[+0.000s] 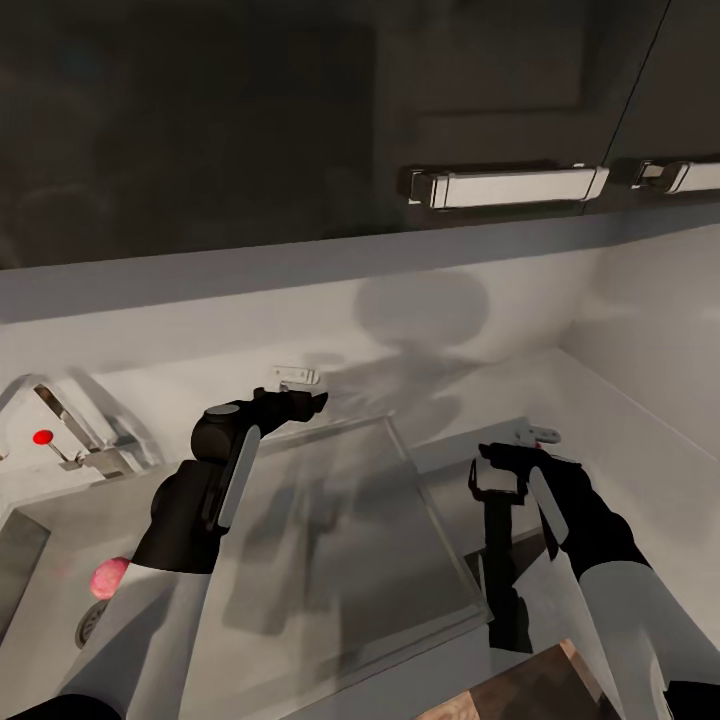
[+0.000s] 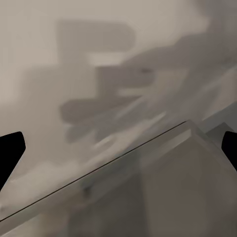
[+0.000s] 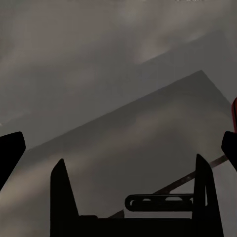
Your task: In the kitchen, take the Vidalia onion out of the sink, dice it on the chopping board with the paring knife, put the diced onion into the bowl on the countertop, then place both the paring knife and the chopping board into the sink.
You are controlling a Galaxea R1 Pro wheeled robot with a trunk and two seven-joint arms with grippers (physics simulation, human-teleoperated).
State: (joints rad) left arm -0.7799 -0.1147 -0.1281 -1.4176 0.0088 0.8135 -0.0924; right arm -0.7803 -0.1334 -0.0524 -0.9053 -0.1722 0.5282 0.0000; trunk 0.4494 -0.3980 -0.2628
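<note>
**Both claws empty over the drainboard**

Left claw (image 1: 300, 378) of mine hangs above the far edge of the steel drainboard (image 1: 340, 540), close to the pale back wall. Its fingers (image 2: 11, 148) stand wide apart in my left wrist view, with nothing between them. My right claw (image 1: 535, 435) hovers near the drainboard's right side, over the grey desk (image 1: 620, 420); its fingertips (image 3: 12, 148) are also spread wide and hold nothing.

Down at my left, the Vidalia onion (image 1: 108, 575) lies in the sink (image 1: 60, 600), a small pinkish-red bulb just beside the round drain (image 1: 92, 622) and close to my left forearm. Behind the basin stands the tap (image 1: 75, 425) with its red knob (image 1: 42, 437).

A corner of the brown chopping board (image 1: 520, 695) shows at the near edge of my head view, just beside my right arm. A sliver of red (image 3: 234, 114) sits at the edge of my right wrist view; I cannot tell what it is. Dark cabinets with pale bar handles (image 1: 510, 186) hang overhead.
</note>
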